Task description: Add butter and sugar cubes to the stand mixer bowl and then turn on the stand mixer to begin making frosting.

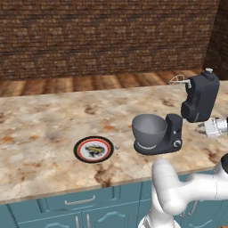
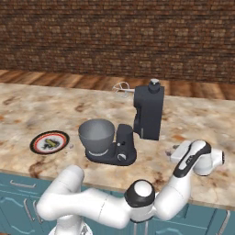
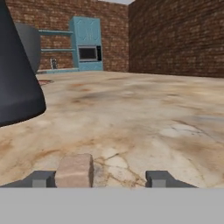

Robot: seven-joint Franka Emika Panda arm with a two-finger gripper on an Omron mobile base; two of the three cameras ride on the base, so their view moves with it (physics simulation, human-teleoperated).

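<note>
The dark slate-grey stand mixer (image 1: 198,100) stands on the counter with its head tilted up, whisk (image 1: 177,82) raised. Its grey metal bowl (image 1: 148,128) sits on the base. To the left, a black-and-red-rimmed plate (image 1: 79,151) carries a small yellow butter block (image 1: 92,147). My gripper (image 1: 202,130) is low over the counter just right of the mixer. In the hand view a pale tan sugar cube (image 3: 74,170) lies on the counter between my fingertips, close against the left one (image 3: 41,178). A wide gap separates it from the right one (image 3: 161,178). The jaws are apart.
The marble counter (image 2: 193,119) stretches wide behind and right of the mixer. A brick wall (image 1: 107,35) stands beyond a wooden strip. The mixer's dark base (image 3: 17,87) looms at the left of the hand view. Teal cabinets (image 1: 80,205) sit under the counter's front edge.
</note>
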